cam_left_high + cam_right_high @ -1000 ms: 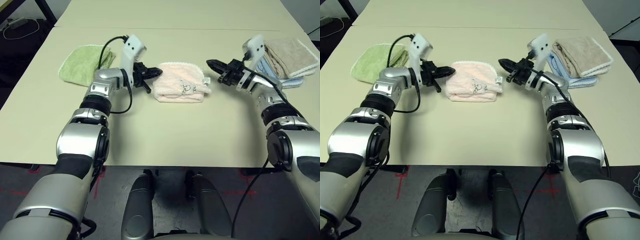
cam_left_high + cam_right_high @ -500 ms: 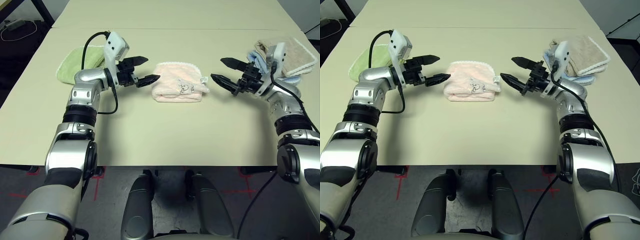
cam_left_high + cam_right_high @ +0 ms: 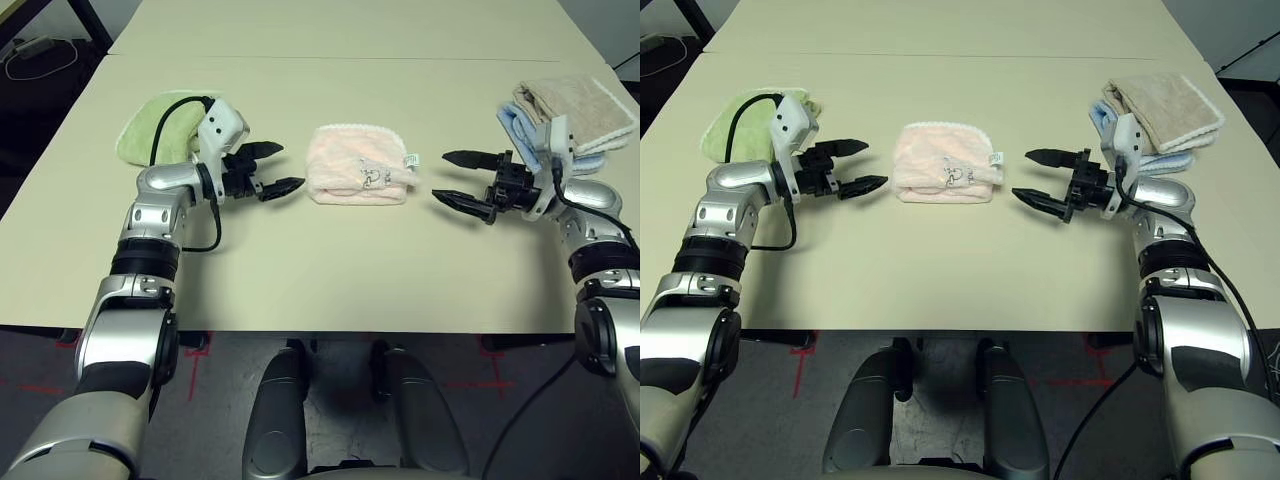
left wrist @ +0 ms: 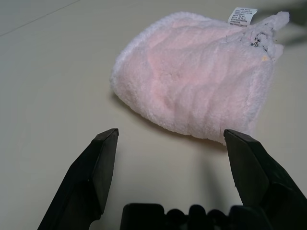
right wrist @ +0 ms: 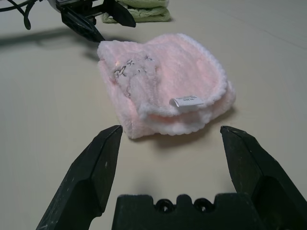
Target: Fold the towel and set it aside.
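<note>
The pale pink towel [image 3: 356, 178] lies folded into a small bundle at the middle of the table, its white tag [image 3: 410, 160] at the right end and a dark embroidered mark on top. My left gripper [image 3: 272, 168] hovers open just left of it, fingertips pointing at the towel, a short gap between them. My right gripper [image 3: 452, 177] stands open to the right of the towel, also a little apart from it. In the left wrist view the towel [image 4: 201, 88] lies ahead of the spread fingers; likewise in the right wrist view [image 5: 163, 81]. Neither gripper holds anything.
A green folded towel [image 3: 160, 127] lies at the left behind my left arm. A beige folded towel [image 3: 570, 108] on a light blue one [image 3: 520, 130] sits at the right near the table edge. A seam crosses the far table.
Both grippers have opened and drawn back outward from the pink towel, which stays folded in place. Both arms have lowered and spread toward the table's sides.
</note>
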`<state>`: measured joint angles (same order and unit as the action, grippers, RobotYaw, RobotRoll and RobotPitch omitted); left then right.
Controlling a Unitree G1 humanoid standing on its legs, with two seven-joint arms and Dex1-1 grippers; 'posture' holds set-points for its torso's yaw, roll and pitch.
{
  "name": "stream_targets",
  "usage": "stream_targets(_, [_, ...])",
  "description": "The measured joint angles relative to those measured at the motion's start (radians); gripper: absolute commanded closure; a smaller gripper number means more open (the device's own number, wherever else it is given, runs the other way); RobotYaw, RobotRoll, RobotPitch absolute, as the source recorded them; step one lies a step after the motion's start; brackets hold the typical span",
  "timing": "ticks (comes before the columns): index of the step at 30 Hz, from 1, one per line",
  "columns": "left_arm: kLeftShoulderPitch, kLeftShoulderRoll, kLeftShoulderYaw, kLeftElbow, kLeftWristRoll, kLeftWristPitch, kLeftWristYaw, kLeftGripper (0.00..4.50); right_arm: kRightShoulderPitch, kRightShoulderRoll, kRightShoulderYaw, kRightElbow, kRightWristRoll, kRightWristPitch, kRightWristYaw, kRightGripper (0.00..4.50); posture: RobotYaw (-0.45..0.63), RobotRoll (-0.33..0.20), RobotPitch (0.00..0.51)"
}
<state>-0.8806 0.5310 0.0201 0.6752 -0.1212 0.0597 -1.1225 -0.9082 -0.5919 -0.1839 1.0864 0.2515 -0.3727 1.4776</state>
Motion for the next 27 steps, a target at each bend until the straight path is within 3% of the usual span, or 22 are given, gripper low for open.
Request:
stream_targets(8, [-0.004,-0.005,0.006,0.007,-0.012,0.122,0.046,0.05,0.030,-0.054,-0.005,-0.006,0.004,0.007,0.041,0.04,0.01,0.000,0.211])
stream_targets(13, [-0.069,-0.031,0.075,0.040,-0.124,0.440,0.080,0.05,0.030,-0.033,-0.002,-0.029,0.004,0.007,0.039,0.04,0.02,0.000,0.212])
stream_targets(19, [-0.174,-0.004,0.128,0.087,-0.256,0.883,0.052,0.05,0.030,-0.024,0.006,-0.030,0.003,0.007,0.038,0.04,0.02,0.000,0.214])
stream_targets(23, [-0.206,0.006,0.125,0.114,-0.296,1.048,0.027,0.05,0.030,-0.024,0.008,-0.030,0.003,0.007,0.038,0.04,0.02,0.000,0.217])
stream_targets(27, [-0.242,-0.009,0.121,0.170,-0.306,1.092,0.029,0.05,0.030,-0.022,0.009,-0.033,0.003,0.007,0.038,0.04,0.01,0.000,0.218])
